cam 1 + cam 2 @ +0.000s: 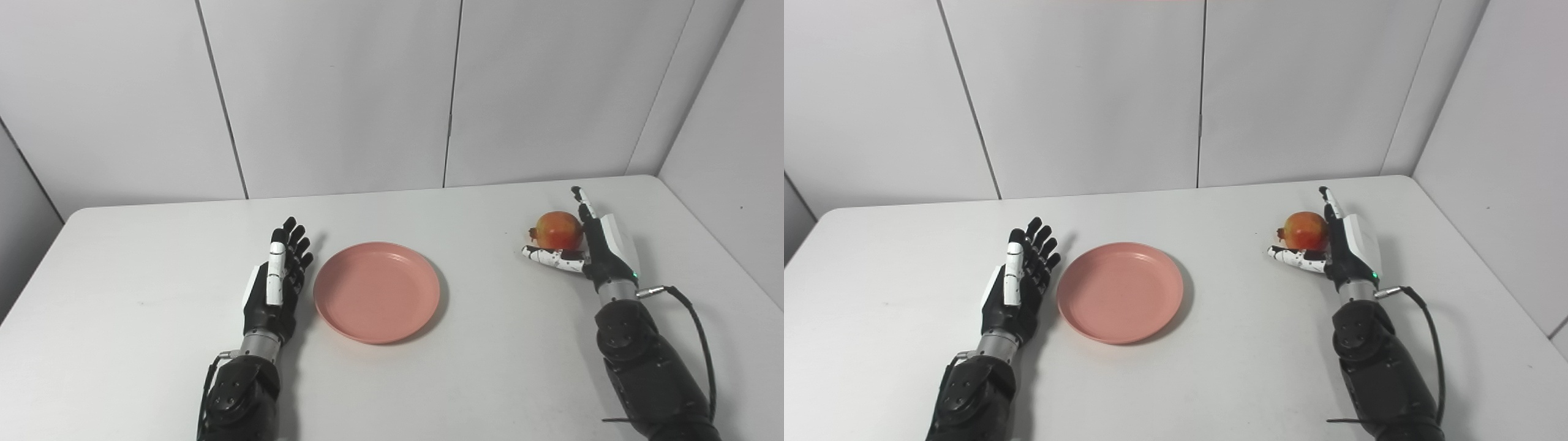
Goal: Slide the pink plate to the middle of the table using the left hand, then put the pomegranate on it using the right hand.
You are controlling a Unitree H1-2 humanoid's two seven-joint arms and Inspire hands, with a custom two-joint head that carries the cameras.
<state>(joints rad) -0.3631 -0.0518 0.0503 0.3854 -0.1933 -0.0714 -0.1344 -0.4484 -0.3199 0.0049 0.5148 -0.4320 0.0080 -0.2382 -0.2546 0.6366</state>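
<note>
The pink plate [376,290] lies empty on the white table [153,257], near its middle. My left hand [278,278] rests just left of the plate, open, fingers straight and pointing away, a small gap from the rim. The red-orange pomegranate [557,229] sits on the table at the right. My right hand [591,245] is open against its right side, fingers extended behind it and the thumb [551,257] stretched out in front of it, below the fruit. The fingers are not closed around it.
Grey wall panels stand behind the table's far edge. A black cable [698,343] loops off my right wrist. The table's right edge runs close to the right arm.
</note>
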